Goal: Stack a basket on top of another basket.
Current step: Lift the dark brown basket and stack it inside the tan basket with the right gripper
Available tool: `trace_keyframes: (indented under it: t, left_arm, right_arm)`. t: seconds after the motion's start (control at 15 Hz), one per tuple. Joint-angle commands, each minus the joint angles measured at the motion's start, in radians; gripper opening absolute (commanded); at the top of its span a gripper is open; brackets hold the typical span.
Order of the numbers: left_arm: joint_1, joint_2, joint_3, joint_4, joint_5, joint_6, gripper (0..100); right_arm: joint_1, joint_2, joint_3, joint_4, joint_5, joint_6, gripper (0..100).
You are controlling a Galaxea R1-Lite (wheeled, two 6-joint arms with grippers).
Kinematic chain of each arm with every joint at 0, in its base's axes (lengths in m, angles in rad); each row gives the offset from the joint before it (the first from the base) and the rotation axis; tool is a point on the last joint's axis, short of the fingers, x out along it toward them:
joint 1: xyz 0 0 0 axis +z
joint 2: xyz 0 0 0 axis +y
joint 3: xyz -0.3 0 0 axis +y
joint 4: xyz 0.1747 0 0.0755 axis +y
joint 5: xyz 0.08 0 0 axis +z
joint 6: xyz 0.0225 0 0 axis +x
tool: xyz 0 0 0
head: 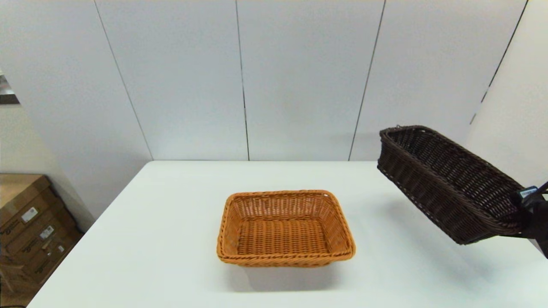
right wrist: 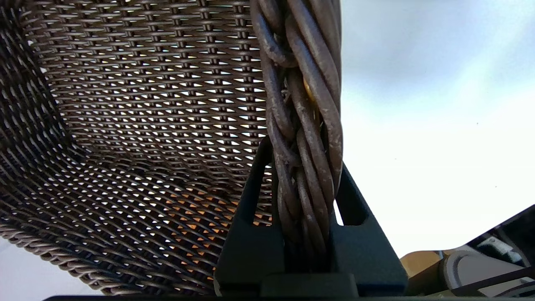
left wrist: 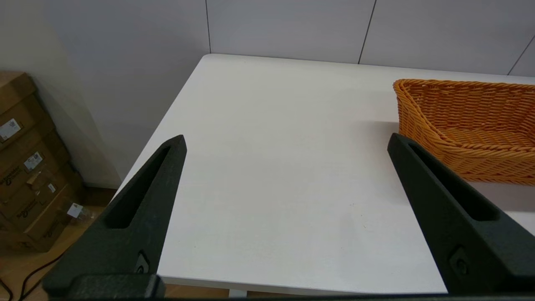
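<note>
The dark brown basket [head: 445, 182] hangs tilted in the air over the table's right side, its far end raised. My right gripper [head: 524, 214] is shut on its braided rim [right wrist: 303, 125] at the near right corner; in the right wrist view the two black fingers [right wrist: 250, 200] clamp the braid from both sides. The orange-tan basket [head: 284, 229] rests upright on the middle of the table, to the left of and below the lifted one. My left gripper [left wrist: 286, 144] is open with nothing in it, raised near the table's left front, the orange-tan basket [left wrist: 468, 125] beside it.
The white table [head: 162, 239] ends at a grey panelled wall behind. Cardboard boxes [head: 30, 226] stand on the floor off the table's left edge. Orange shows through the dark basket's weave in the right wrist view.
</note>
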Motion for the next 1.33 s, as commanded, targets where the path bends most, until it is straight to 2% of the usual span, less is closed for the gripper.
trace_keyframes:
  t: [0.07,0.53,0.67,0.8,1.2,1.33]
  left_arm:
    - [0.0,-0.001,0.002,-0.001,0.001,-0.001,100]
    - [0.0,-0.001,0.002,-0.001,0.001,-0.001,100]
    - [0.0,-0.001,0.002,-0.001,0.001,-0.001,100]
    - [0.0,-0.001,0.002,-0.001,0.001,-0.001,100]
    - [0.0,-0.001,0.002,-0.001,0.001,-0.001,100]
    - [0.0,-0.001,0.002,-0.001,0.001,-0.001,100]
  right_arm:
    - [0.005,-0.063,-0.009,0.009,0.021,-0.056,0]
    - [0.068,-0.128,-0.003,0.016,0.043,-0.202,0]
    - [0.096,-0.152,-0.003,0.019,0.066,-0.254,0]
    - [0.152,-0.178,-0.007,0.031,0.066,-0.275,0]
    - [0.344,-0.183,-0.017,0.062,0.064,-0.424,0]
    - [0.396,-0.172,-0.044,0.075,0.064,-0.432,0]
